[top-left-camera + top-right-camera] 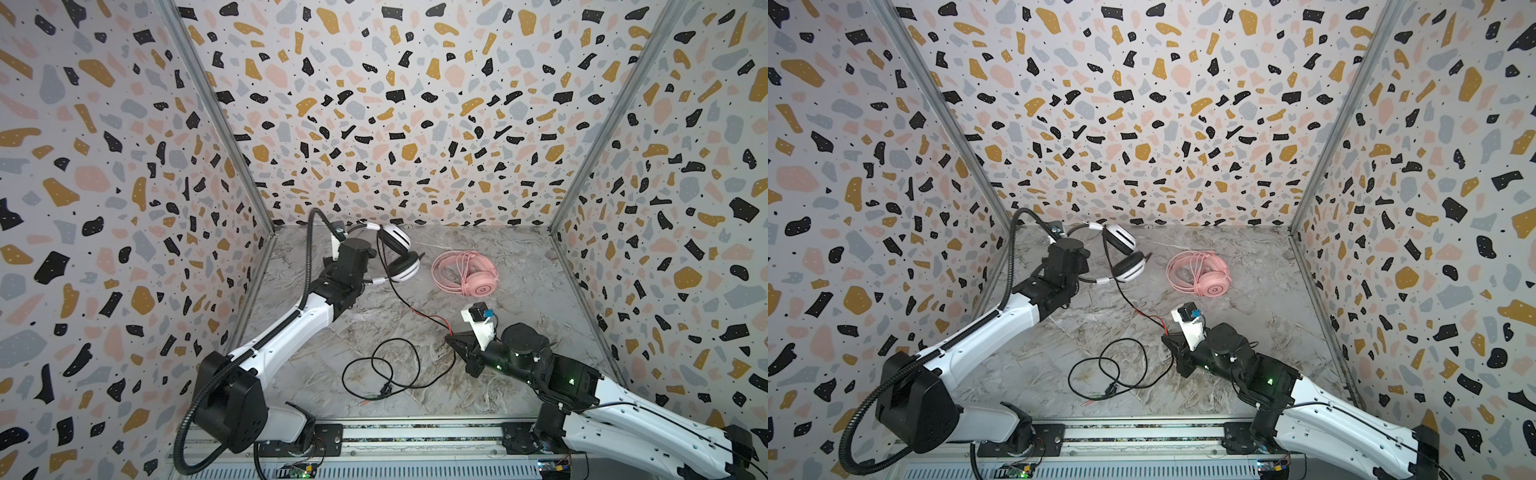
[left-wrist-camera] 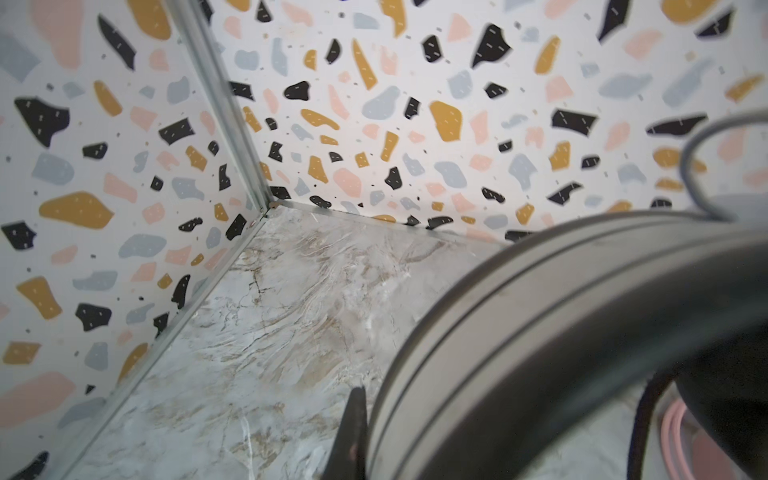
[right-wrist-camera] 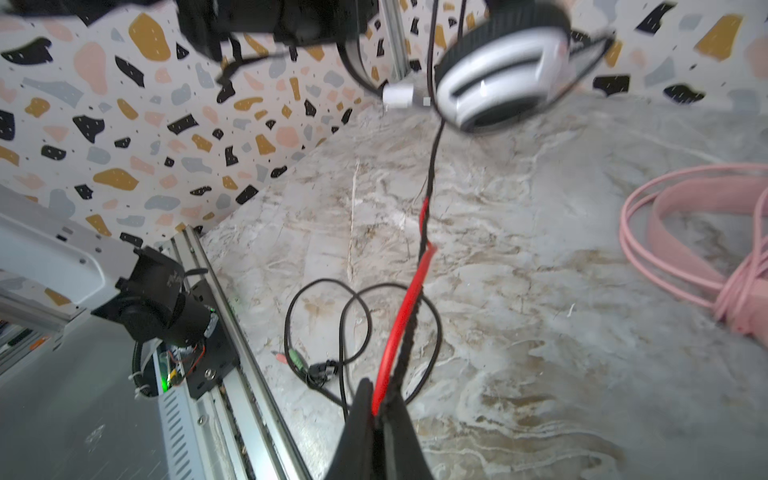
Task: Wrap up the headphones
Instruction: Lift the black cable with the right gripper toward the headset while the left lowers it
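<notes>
Marble tabletop (image 1: pixel 528 340): pink headset (image 1: pixel 478 286) lies aside; left pincer (image 2: pixel 360 432) clamps white-black headset (image 1: pixel 405 270), right pincer (image 3: pixel 376 419) pinches its black cable (image 3: pixel 430 166).

two arms in shot, white shells and black joints on both. left arm (image 1: pixel 291 328) wears a ribbed black conduit (image 1: pixel 309 249) up its length, with a chunky black joint block (image 1: pixel 228 399). right arm (image 1: pixel 636 419) shows little dark screw holes (image 1: pixel 615 432) along the shell and a green light (image 1: pixel 572 380) glowing on a black joint. white camera bracket (image 1: pixel 484 332) at the wrist, black-capped, blue-trimmed. right gripper (image 3: pixel 379 405): two matte black tapered wedges. silver rail (image 1: pixel 415 434) underneath.
</notes>
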